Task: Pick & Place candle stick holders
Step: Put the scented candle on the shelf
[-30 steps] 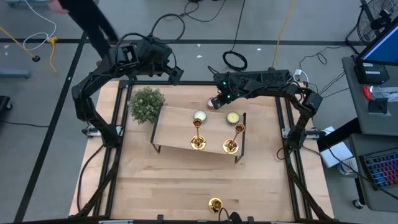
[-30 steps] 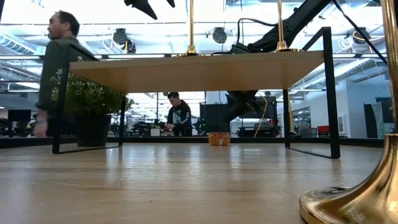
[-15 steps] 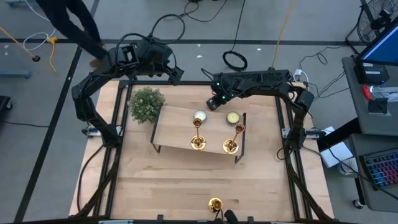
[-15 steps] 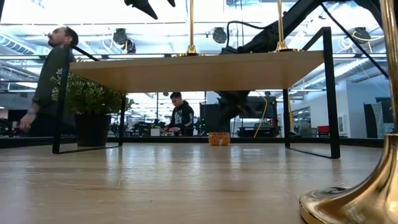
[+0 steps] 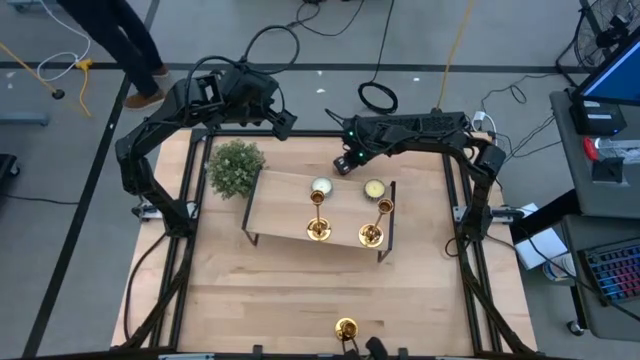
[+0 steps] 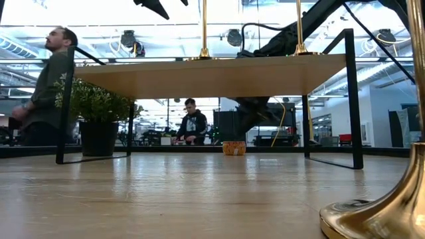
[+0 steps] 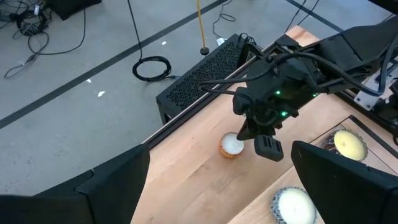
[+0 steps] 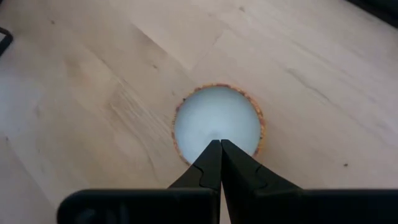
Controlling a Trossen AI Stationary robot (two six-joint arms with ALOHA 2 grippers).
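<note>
My right gripper [image 8: 220, 144] hangs above the tealight [image 8: 217, 127], fingers pinched empty; left gripper [image 5: 283, 123] gapes. Candle stick holders [image 5: 318, 228] wait at six o'clock; swinging back risks toppling them.

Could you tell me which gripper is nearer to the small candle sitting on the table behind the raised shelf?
The right. The right gripper, shut, hangs right above the small candle. The left gripper hovers open farther off, over the table's back edge near the plant.
</note>
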